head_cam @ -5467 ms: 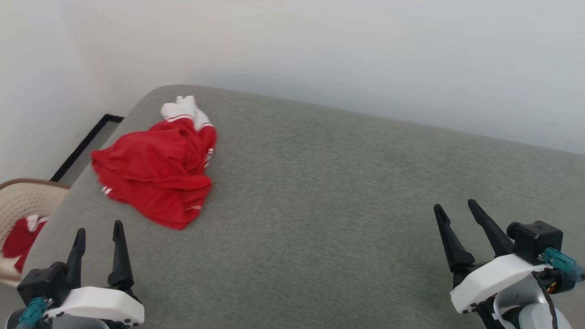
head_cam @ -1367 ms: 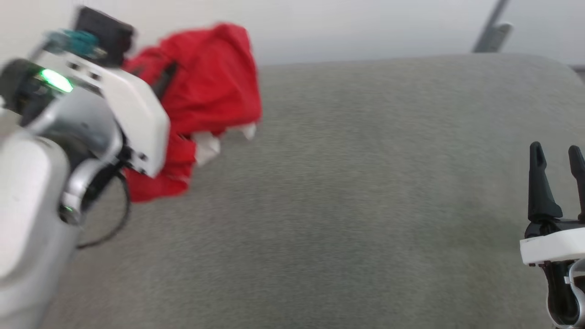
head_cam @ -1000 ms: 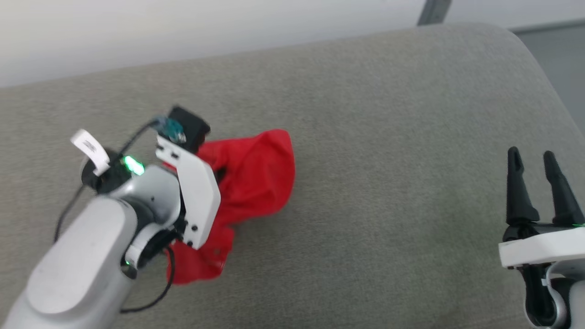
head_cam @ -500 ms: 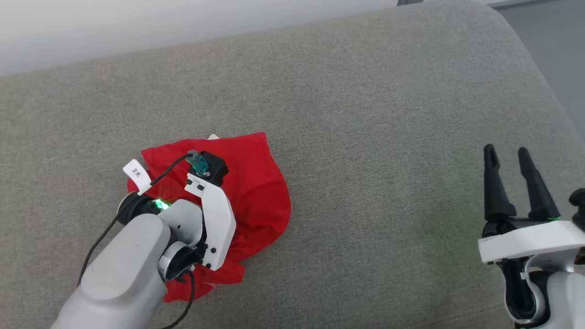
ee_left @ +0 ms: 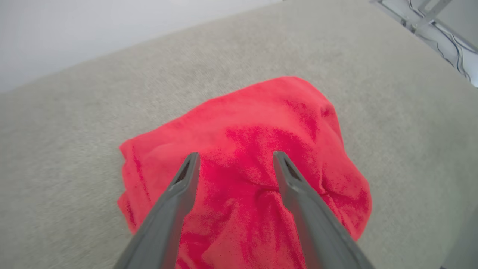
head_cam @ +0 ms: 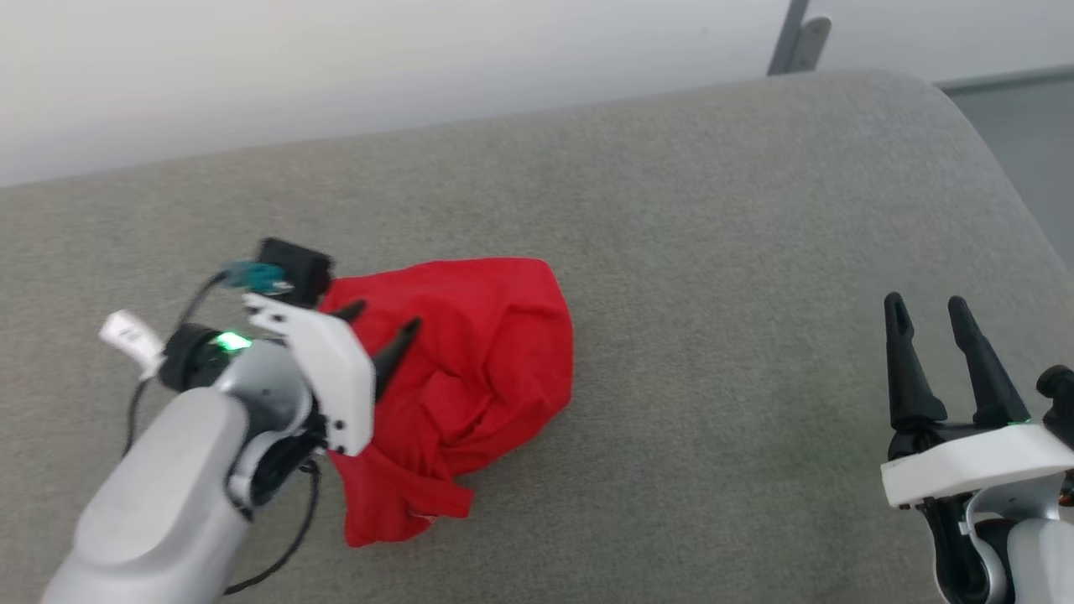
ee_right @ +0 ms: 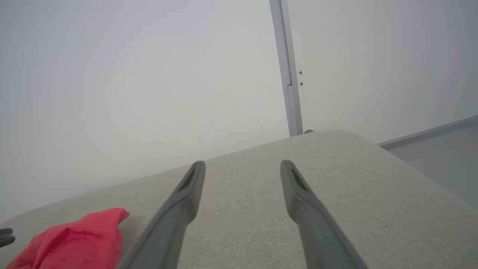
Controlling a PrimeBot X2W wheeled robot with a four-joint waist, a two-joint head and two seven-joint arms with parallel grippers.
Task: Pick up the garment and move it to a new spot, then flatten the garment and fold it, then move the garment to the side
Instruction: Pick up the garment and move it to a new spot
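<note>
Grey, coarsely woven upholstery covers the padded surface [head_cam: 688, 252], which has a rounded corner and meets a plain pale wall [head_cam: 336, 67]. On its left part the garment [head_cam: 487, 352] lies in a crumpled red heap of thin, creased cloth. The left gripper [head_cam: 382, 317] points over the heap with its tapered dark jaws spread and holding nothing. The right gripper [head_cam: 925, 304] hovers well apart at the right, its jaws likewise spread and empty.

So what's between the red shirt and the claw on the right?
Nothing: just bare grey cushion between the garment and the right gripper, seen in the head view.
</note>
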